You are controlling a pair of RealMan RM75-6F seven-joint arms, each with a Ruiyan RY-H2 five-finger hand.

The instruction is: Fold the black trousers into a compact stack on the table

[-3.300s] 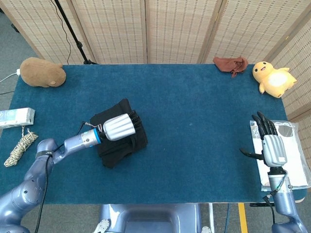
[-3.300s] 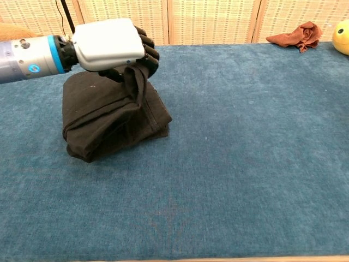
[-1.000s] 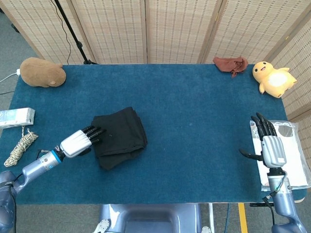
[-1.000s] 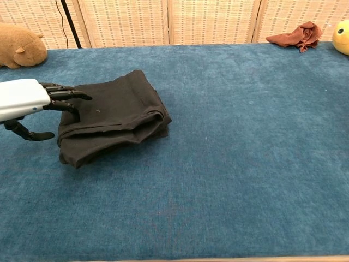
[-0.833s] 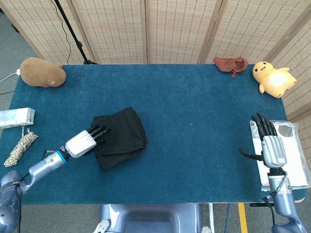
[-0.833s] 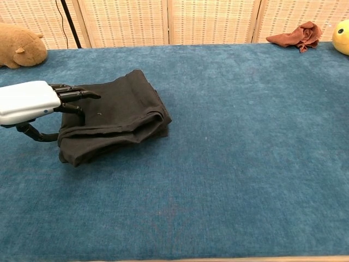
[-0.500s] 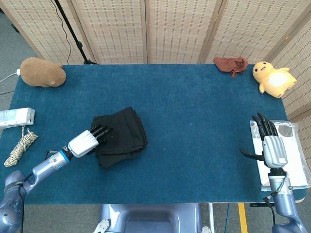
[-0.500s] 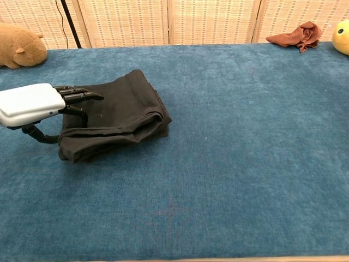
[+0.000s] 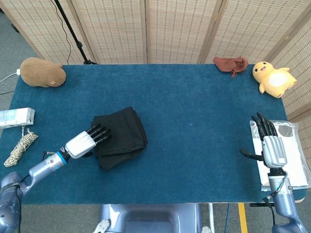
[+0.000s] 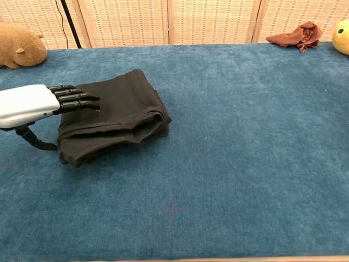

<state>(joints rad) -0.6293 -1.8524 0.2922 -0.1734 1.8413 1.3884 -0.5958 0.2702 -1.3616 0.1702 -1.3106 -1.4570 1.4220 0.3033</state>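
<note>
The black trousers (image 9: pixel 121 135) (image 10: pixel 117 117) lie folded in a thick stack on the blue table, left of centre. My left hand (image 9: pixel 85 141) (image 10: pixel 38 105) is at the stack's left edge, flat and open, its dark fingers (image 10: pixel 76 97) stretched over the top layer and its thumb hanging below beside the cloth. It holds nothing. My right hand (image 9: pixel 269 145) hovers open above the table's right edge, far from the trousers; the chest view does not show it.
A brown plush animal (image 9: pixel 43 72) sits at the far left corner. A rust cloth (image 9: pixel 232 64) and a yellow plush duck (image 9: pixel 273 78) lie at the far right. A white box (image 9: pixel 16 116) and rope coil (image 9: pixel 20 147) sit at the table's left edge, a white sheet (image 9: pixel 286 155) under my right hand.
My left hand let go of the trousers' raised fold, which now lies flat, and drew back to the left. In the last second its fingers shifted slightly back left over the stack's left edge.
</note>
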